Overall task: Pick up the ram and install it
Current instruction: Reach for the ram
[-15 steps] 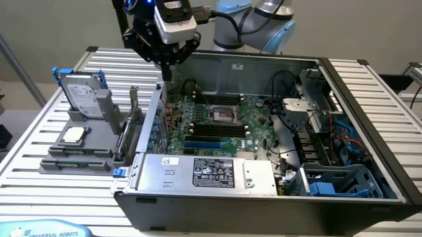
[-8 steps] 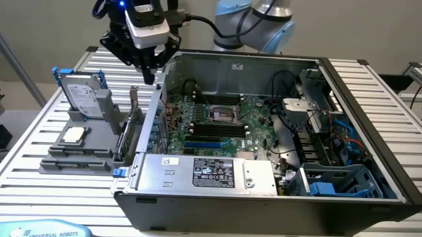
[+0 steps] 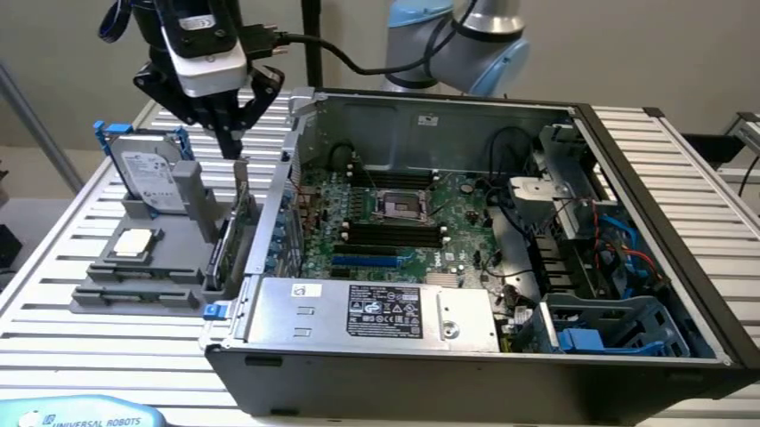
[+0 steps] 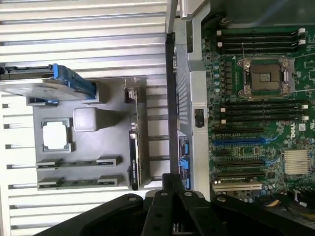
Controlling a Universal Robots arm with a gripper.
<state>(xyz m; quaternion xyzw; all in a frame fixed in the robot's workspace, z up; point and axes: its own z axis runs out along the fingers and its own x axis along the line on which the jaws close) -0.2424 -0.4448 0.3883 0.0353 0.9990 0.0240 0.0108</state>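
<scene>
The gripper (image 3: 227, 142) points straight down from the wrist, its black fingers clenched to a narrow tip on nothing. The gripper hangs over the gap between the grey moulded holder (image 3: 155, 285) and the side wall of the open computer case (image 3: 665, 178).

The arm's pale blue joints rise behind the case. The holder has blocky plastic slots. One holds a green expansion card (image 3: 233, 236) standing on edge. Another holds a silver hard drive (image 3: 152, 178) in a blue frame, and a square processor (image 3: 133, 242) lies flat.

Inside the case lies the green motherboard (image 3: 404, 222) with its rows of long black slots (image 3: 392, 233). A grey metal power supply (image 3: 374, 311) sits along its near edge. Everything stands on a ribbed, pale metal table (image 3: 71, 356).
</scene>
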